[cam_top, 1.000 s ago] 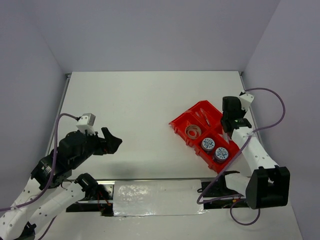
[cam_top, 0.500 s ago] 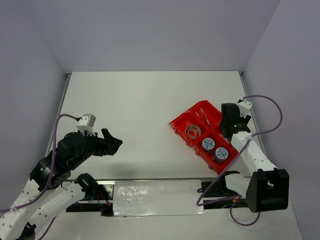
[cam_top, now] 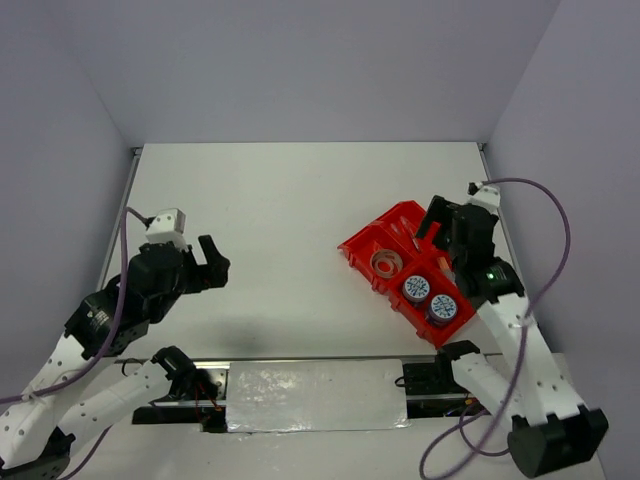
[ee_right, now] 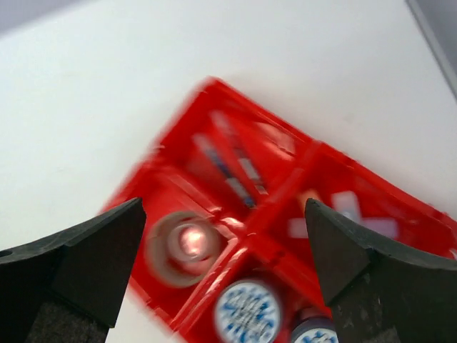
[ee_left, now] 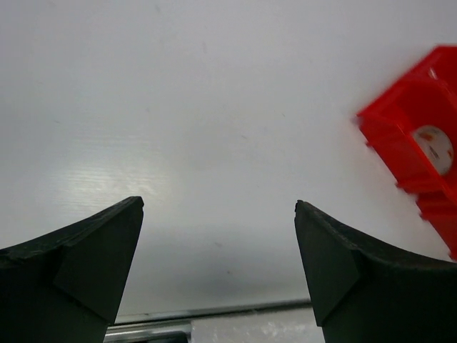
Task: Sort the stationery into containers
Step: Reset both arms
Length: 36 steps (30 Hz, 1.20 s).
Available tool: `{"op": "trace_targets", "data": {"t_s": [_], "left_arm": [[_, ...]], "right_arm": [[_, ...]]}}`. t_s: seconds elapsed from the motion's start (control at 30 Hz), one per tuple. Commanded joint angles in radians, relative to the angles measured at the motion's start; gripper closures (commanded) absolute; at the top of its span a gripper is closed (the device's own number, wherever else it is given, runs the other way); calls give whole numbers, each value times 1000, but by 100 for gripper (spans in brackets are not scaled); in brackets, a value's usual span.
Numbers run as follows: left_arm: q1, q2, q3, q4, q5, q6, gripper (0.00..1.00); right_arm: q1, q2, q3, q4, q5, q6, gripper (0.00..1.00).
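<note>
White tabletop (cam_top: pixel 300 220) between pale grey walls fills the overhead view, and only that view shows both arms at once. There the left gripper (cam_top: pixel 215 262) is well apart from the red plastic compartment tray (cam_top: pixel 352 250), while the right gripper (cam_top: pixel 432 228) is raised over the tray's far end. The left wrist camera catches just one corner of the tray (ee_left: pixel 400 107), far off to the right of its fingers, with a pale ring inside. The right wrist camera looks down into the tray (ee_right: pixel 275 207), though blurred. Below the right gripper (ee_right: pixel 223 207), toward its left finger, the clear tape ring (ee_right: pixel 182 246) lies in its own compartment. Nearer the camera a round blue-white patterned roll (ee_right: pixel 248 311) sits next to a second patterned roll (ee_right: pixel 314 332). Thin pens (ee_right: pixel 228 161) lie in the compartment beyond the ring, and pale pieces toward the right finger are too blurred to name. Both claws are spread wide, gripping and touching nothing. The left gripper (ee_left: pixel 218 206) hangs over bare table.
</note>
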Motion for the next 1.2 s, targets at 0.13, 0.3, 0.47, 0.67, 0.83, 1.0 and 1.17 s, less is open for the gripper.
{"op": "trace_targets", "data": {"t_s": [0.13,0.3,0.47,0.67,0.83,1.0,1.17], "left_arm": [[-2,50,214,-116,-426,20,1],[-2,-12,303,-147,-456,56,1],[-2,-82,435,-280,-469,61,1],[-2,-187,564,-393,-401,61,1],[-2,-285,538,-419,-312,79,1],[-2,-306,518,-459,-327,60,1],[-2,-305,515,-419,-302,59,1]], "right_arm": [[92,-296,235,-250,-235,-72,0],[92,-415,445,-460,-367,-126,0],[92,-474,669,-705,-344,-194,0],[117,-567,847,-871,-290,-198,0],[123,-624,855,-919,-241,-185,0],[125,-640,825,-908,-230,-172,0],[125,-629,827,-900,-258,-175,0]]}}
